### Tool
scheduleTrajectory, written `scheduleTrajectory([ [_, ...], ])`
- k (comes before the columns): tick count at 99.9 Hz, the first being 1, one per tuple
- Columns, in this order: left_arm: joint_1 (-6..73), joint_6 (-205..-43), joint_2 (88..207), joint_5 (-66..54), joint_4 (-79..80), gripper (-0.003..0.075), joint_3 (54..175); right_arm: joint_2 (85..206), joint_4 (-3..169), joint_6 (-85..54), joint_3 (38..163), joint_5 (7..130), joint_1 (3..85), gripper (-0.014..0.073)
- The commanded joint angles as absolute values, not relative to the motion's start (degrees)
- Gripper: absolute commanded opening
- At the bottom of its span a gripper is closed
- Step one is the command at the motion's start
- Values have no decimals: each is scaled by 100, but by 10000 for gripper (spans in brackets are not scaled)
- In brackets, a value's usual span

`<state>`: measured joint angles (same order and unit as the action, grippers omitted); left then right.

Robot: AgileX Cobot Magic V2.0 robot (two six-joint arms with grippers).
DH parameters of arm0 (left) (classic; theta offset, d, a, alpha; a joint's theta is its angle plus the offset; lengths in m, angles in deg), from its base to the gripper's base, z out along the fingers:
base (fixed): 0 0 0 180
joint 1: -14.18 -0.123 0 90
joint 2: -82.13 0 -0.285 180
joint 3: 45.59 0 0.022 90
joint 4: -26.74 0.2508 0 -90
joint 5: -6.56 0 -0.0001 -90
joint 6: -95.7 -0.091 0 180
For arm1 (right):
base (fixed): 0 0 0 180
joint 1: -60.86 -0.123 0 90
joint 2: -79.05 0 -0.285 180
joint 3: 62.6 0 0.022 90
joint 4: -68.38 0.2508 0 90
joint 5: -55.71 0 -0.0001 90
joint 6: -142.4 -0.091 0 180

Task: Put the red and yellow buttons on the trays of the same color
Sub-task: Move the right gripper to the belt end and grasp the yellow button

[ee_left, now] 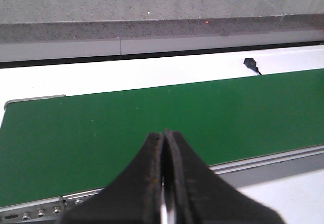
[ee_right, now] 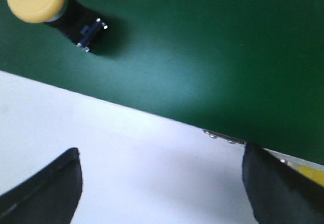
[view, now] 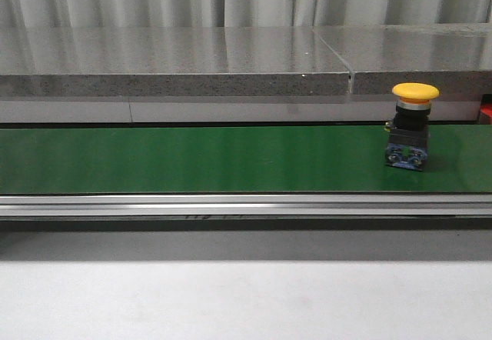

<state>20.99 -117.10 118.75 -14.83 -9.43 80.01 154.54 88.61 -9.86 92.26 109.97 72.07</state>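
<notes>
Nearest, bare white worktop [view: 246, 301] along the front edge, then a metal rail, then the green conveyor belt [view: 192, 159] running left to right.

Left pincer [ee_left: 164, 183] pressed closed, tips together, gripping nothing, held high and pointing nearly level toward the belt from its near side.

Right pincer [ee_right: 162, 183] spread wide, empty, poised above the white worktop just short of the belt's near rail. A sliver of yellow [ee_right: 311, 174] beside one fingertip, too little showing to call a tray.

Farther in, toward the belt's right end, the yellow button [view: 413, 128]: standing upright on its black body, long axis vertical, mushroom cap up, contact block down on the belt. Seen again from the right wrist [ee_right: 36, 0], well ahead of the open tips and off to one side, across the rail.

Clearly closer to the right arm; left arm well apart from it. Likely next: reaching forward over the rail and closing on the body beneath the cap.

Beyond the belt, a grey speckled stone ledge [view: 177, 67], then curtain. No red button or tray identifiable.
</notes>
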Motion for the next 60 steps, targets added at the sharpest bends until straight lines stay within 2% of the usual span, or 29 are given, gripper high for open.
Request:
scheduleTrajectory([
  [1,2113,-11713,11906,-1125,-1080,-19,8167,15321,8941,-898,9286,10554,7011,633],
  [28,2113,-11713,11906,-1125,-1080,-19,8167,15782,8953,-817,9291,9951,6385,633],
  [60,2113,-11713,11906,-1125,-1080,-19,8167,16470,8980,-655,9318,9163,6166,633],
])
